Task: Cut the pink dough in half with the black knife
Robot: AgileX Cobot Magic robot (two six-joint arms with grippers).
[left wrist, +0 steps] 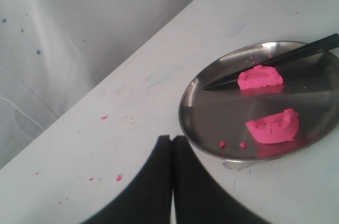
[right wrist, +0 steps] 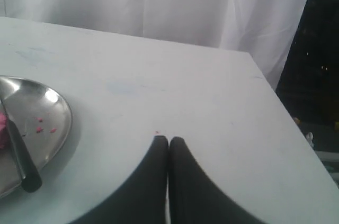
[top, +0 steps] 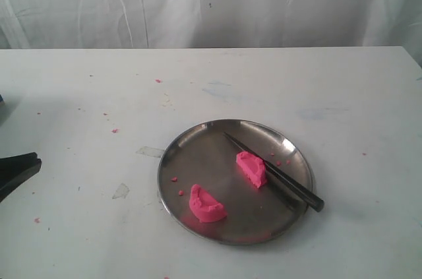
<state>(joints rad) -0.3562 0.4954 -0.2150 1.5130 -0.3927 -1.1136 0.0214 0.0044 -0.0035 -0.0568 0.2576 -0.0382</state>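
The dough (top: 251, 169) lies already in two halves beside the knife (top: 273, 172) (diagonal on the plate (top: 191, 150)); both grippers (left wrist: 172, 138) (right wrist: 168, 139) are closed, empty, away.

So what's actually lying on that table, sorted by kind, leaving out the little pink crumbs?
Pink dough pieces: 2, one beside the blade, one nearer the rim
Black knife: 1
Steel plate: 1
Total: 4
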